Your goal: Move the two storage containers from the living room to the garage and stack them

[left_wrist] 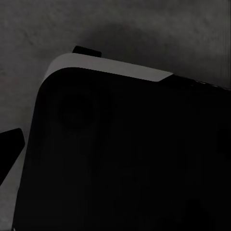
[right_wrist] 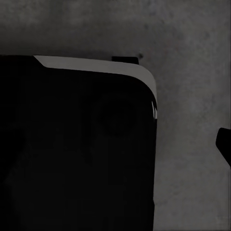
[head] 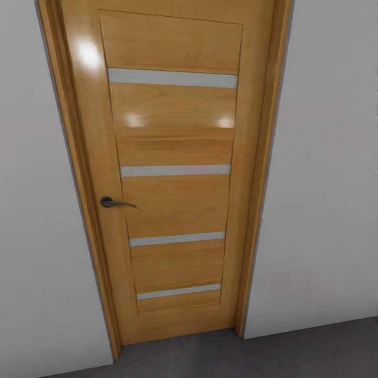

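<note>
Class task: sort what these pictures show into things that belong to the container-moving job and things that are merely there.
Belongs to the job:
- dark grey concrete floor

Merely there:
- closed wooden door
- dark door handle
- white walls
- robot's dark base

No containers appear.

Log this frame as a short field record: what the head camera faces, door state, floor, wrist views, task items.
facing: closed honey-brown wooden door with four pale horizontal glass strips
handle: dark metal lever, at the door's left edge
surround: plain white walls
floor: dark grey rough floor
wrist views: dark robot base over grey floor
containers: none in view
grippers: state cannot be told
</note>
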You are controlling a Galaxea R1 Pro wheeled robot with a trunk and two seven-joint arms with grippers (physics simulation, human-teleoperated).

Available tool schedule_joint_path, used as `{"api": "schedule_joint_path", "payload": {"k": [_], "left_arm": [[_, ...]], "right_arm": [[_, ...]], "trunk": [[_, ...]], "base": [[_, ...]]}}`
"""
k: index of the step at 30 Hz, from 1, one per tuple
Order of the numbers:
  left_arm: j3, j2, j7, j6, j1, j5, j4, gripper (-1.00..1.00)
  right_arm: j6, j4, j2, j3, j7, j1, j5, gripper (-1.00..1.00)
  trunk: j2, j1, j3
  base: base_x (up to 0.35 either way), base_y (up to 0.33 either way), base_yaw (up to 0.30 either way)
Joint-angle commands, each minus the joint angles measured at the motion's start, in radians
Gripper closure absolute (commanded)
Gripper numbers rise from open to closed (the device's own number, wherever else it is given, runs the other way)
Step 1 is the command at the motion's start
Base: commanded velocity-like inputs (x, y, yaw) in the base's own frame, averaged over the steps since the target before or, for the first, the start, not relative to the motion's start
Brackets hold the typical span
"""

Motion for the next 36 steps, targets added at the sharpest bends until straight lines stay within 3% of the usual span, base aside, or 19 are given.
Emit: {"api": "schedule_joint_path", "payload": {"k": [1,6,20,36], "left_arm": [[0.007,0.000,0.001,-0.002,0.000,0.003,-0.001,-1.00],[0.008,0.000,0.001,-0.002,0.000,0.004,-0.001,-1.00],[0.008,0.000,0.001,-0.002,0.000,0.005,-0.001,-1.00],[0.008,0.000,0.001,-0.002,0.000,0.005,-0.001,-1.00]], "right_arm": [[-0.005,0.001,0.000,0.000,0.000,0.000,0.002,-1.00],[-0.005,0.001,-0.001,0.002,0.000,0.000,0.002,-1.00],[-0.005,0.001,-0.003,0.002,0.000,0.000,0.002,-1.00],[-0.004,0.001,-0.002,0.003,0.000,0.000,0.004,-1.00]], "trunk": [[0.000,0.000,-0.001],[0.000,0.000,-0.001],[0.000,0.000,-0.001],[0.000,0.000,-0.001]], "base": [[0.037,-0.140,0.000],[0.013,-0.047,0.053],[0.001,-0.003,0.230],[0.006,0.000,0.017]]}}
